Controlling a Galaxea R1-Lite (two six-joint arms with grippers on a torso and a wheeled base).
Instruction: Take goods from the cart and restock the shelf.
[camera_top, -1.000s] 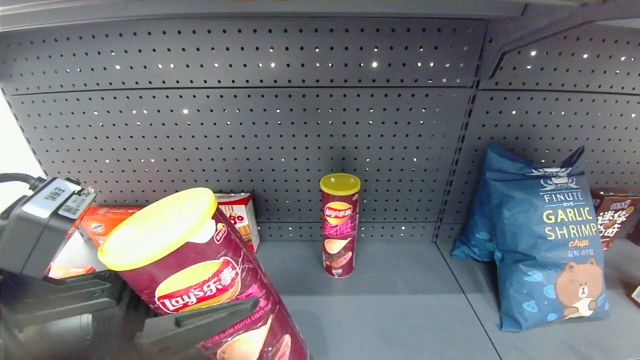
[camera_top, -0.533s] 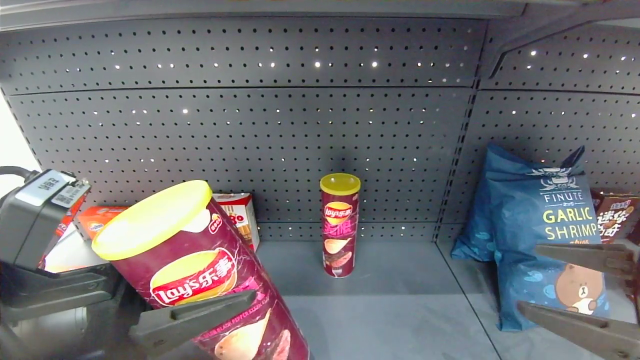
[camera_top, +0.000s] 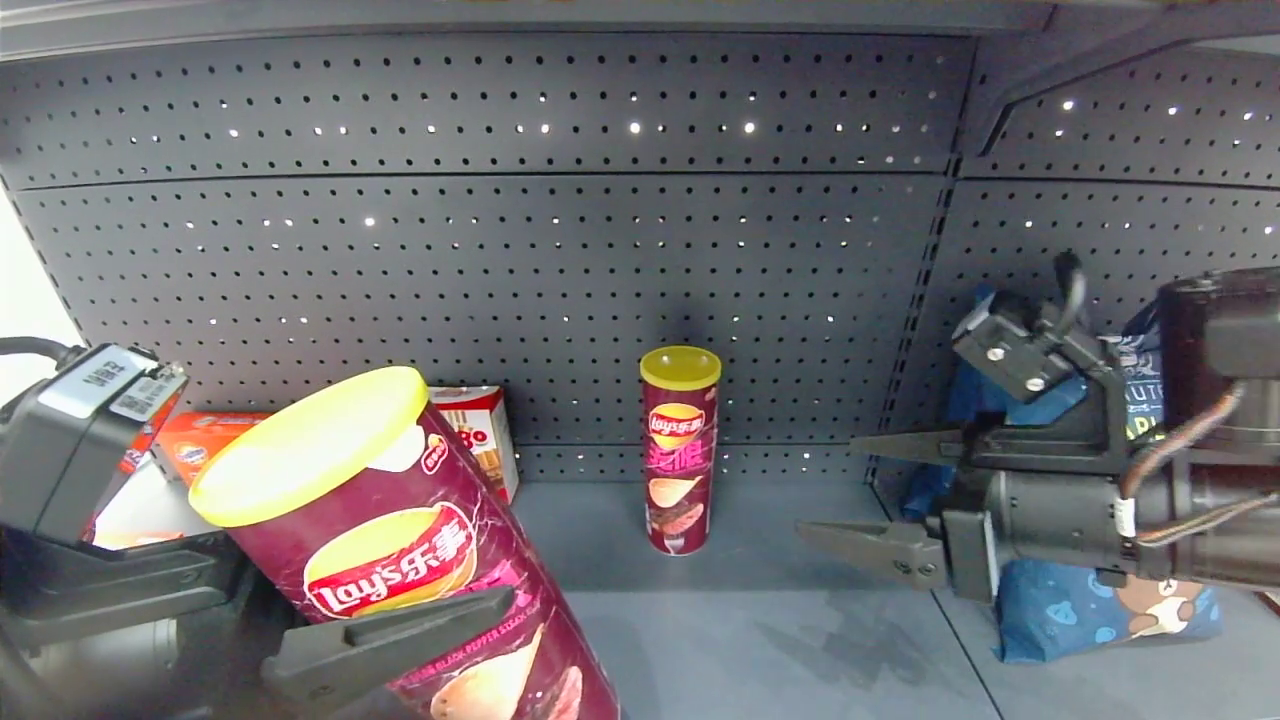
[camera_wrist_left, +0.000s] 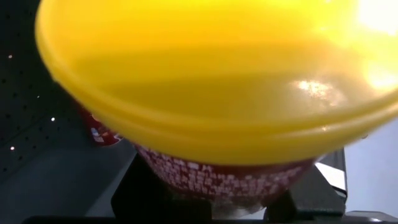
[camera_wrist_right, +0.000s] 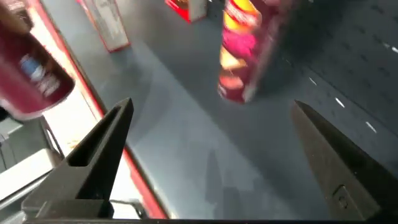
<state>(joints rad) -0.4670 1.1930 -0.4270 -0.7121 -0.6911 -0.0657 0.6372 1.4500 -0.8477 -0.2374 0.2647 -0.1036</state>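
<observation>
My left gripper (camera_top: 330, 640) is shut on a maroon chips can (camera_top: 400, 560) with a yellow lid (camera_wrist_left: 205, 81), held tilted at the lower left in front of the shelf. A second, identical chips can (camera_top: 679, 450) stands upright on the grey shelf (camera_top: 740, 620) near the pegboard back; in the right wrist view this can (camera_wrist_right: 244, 53) lies ahead of the fingers. My right gripper (camera_top: 865, 495) is open and empty, hovering over the shelf to the right of the standing can, fingers pointing left.
Red and orange snack boxes (camera_top: 480, 435) sit at the back left. A blue garlic shrimp chips bag (camera_top: 1070, 590) leans behind my right arm, with a brown box (camera_top: 1160, 340) at the far right. A pegboard upright (camera_top: 915, 330) divides the shelf bays.
My right gripper has come in from the lower right and swung left over the shelf, now covering most of the blue bag. The held can has barely shifted.
</observation>
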